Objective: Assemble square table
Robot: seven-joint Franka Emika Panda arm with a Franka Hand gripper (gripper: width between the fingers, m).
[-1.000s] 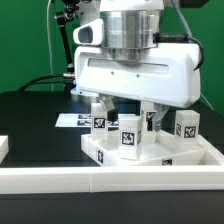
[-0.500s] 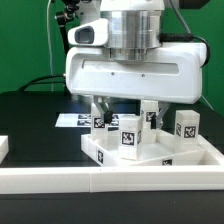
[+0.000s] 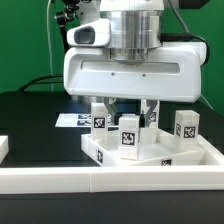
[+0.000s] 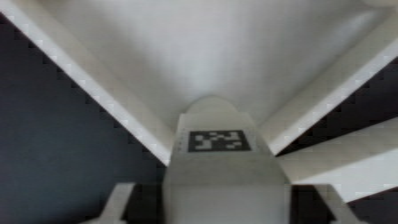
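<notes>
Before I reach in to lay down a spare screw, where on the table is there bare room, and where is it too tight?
Bare black table lies on the exterior view's left, bordered by the tabletop, the marker board and the border rail. It is crowded on the tabletop: four legs stand there with the gripper low among them.

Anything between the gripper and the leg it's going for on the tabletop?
Nothing visible. In the wrist view the tagged leg sits directly between the gripper fingers with no other part in the gap. In the exterior view the neighbouring legs on the square tabletop stand off to the sides.
</notes>
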